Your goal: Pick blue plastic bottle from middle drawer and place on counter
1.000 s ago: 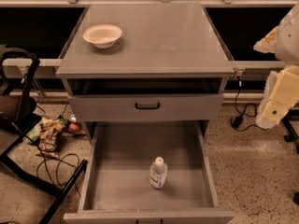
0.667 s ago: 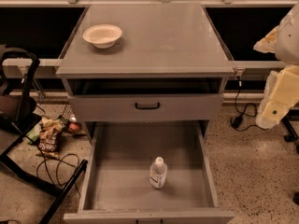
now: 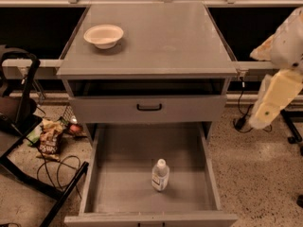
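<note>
Only the gripper has moved since a second ago: it hangs right of the counter (image 3: 161, 51), and whether it is spread or closed cannot be told. The blue plastic bottle (image 3: 160, 175) stands upright in the open middle drawer (image 3: 118, 183); it is likely light, thin-walled and slippery, best held gently around its midsection.

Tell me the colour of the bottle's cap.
White, atop the blue plastic bottle, clearest in the camera view; the gripper hangs right of the counter.

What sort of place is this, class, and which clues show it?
Probably a robot lab: grey metal cabinet, loose cables on speckled floor, and the gripper hanging right of the counter.
</note>
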`<state>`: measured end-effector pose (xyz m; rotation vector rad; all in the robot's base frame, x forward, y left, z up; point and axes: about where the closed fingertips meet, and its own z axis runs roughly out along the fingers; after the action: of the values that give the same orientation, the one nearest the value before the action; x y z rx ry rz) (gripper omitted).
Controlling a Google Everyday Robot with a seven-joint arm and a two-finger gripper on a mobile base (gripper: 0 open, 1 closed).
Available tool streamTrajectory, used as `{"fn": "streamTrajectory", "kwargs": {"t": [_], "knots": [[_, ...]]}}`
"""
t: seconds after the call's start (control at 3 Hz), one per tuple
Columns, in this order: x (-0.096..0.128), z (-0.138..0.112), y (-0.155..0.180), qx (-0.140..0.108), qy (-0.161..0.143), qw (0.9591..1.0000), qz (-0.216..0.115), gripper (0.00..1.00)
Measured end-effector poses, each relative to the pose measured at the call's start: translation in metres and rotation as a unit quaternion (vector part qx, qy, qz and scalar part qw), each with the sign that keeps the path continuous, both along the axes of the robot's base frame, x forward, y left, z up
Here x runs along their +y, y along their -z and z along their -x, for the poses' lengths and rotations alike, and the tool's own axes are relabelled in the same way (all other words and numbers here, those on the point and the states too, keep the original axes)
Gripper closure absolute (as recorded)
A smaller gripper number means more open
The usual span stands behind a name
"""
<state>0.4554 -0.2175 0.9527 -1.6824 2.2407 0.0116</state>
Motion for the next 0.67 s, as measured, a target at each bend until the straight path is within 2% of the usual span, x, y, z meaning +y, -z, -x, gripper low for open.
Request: {"fn": "streamTrajectory", "kwargs": {"t": [0.33, 0.67], "knots": [[0.013, -0.009, 0.089, 0.015, -0.004, 0.9920, -0.125, 0.00], [0.023, -0.006, 0.156, -0.001, 0.000, 0.9763, -0.216, 0.00]]}}
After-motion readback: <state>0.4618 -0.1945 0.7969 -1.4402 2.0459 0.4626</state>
